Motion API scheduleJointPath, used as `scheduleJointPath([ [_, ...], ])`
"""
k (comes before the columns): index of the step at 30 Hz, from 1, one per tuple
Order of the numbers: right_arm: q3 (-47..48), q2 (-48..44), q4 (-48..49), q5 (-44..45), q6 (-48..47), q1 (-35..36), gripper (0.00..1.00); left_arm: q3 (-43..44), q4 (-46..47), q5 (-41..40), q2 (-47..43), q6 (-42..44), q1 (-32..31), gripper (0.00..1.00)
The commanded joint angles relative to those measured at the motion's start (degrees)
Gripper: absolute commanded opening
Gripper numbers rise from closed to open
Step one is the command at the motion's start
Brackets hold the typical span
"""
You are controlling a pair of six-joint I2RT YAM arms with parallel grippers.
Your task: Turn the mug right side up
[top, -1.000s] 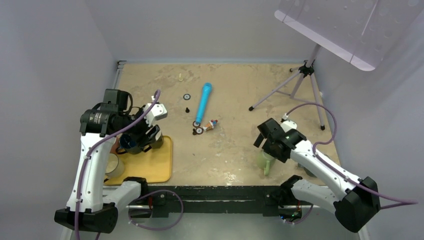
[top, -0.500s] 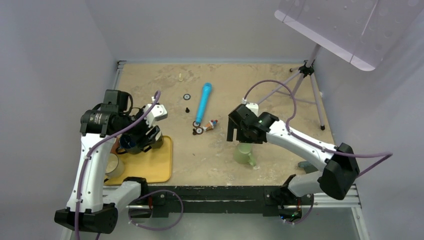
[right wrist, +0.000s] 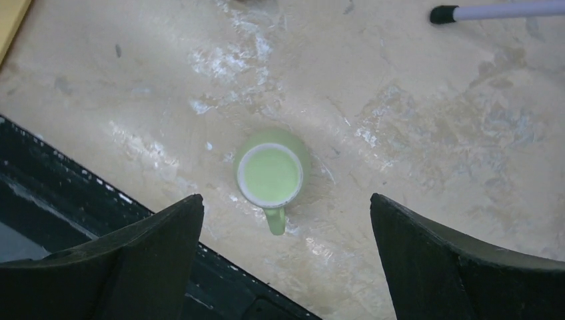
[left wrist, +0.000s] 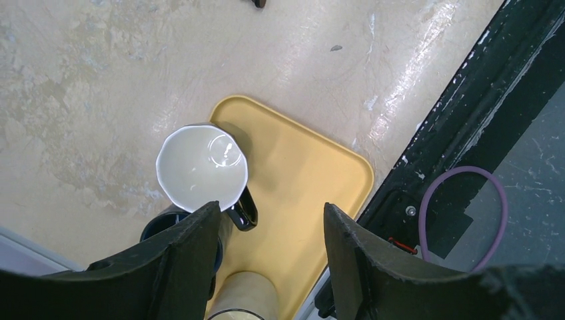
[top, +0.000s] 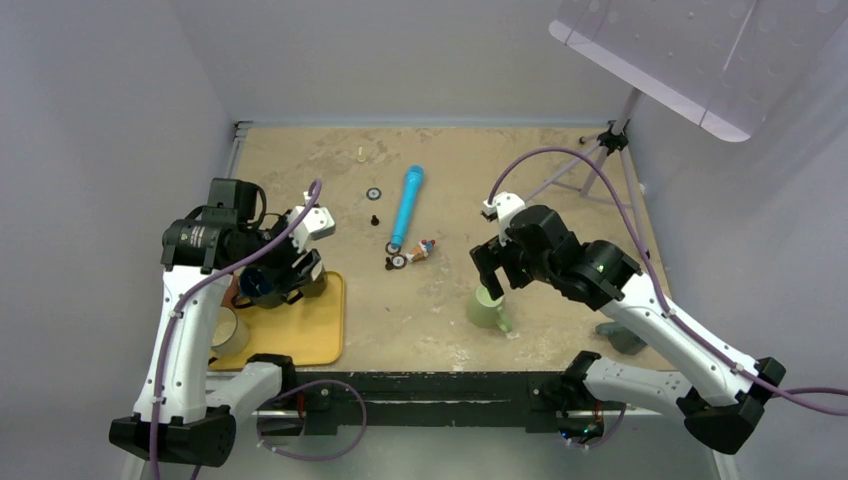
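The green mug (top: 488, 308) stands on end on the table near the front edge, its handle pointing toward the front. In the right wrist view the green mug (right wrist: 270, 175) shows a flat pale-green disc with a light rim facing up. I cannot tell whether that is its base or its mouth. My right gripper (top: 492, 275) hangs open right above the mug, well clear of it; in its own view the right gripper (right wrist: 286, 197) is empty. My left gripper (top: 285, 280) is open and empty over the yellow tray (left wrist: 313, 167).
On the tray stand a dark mug with a white inside (left wrist: 202, 167), a dark blue cup (left wrist: 156, 230) and a tan cup (left wrist: 250, 297). A blue tube (top: 406, 205) and small toy parts (top: 412, 252) lie mid-table. A tripod (top: 600, 160) stands at the back right. A black rail (top: 440, 385) runs along the front.
My right gripper carried the green mug left from the front right, set it down and let go. It now sits higher above the mug. The left arm has not moved.
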Motion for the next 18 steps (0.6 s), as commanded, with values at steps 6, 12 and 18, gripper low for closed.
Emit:
scheduleJointPath([
  [6, -2.98, 3.59, -11.9, -3.81, -27.6, -0.03, 0.99, -0.78, 2.87, -0.27, -2.28, 1.86, -0.19, 0.62],
  [12, -12.18, 4.43, -7.42, -10.02, -27.32, -0.03, 0.99, -1.19, 4.17, -0.61, -1.72, 1.39, -0.2, 0.62],
  [18, -14.1, 5.57, 0.22, -8.79, -26.02, -0.05, 0.99, -0.5, 4.49, -0.99, -1.03, 0.7, -0.19, 0.62],
])
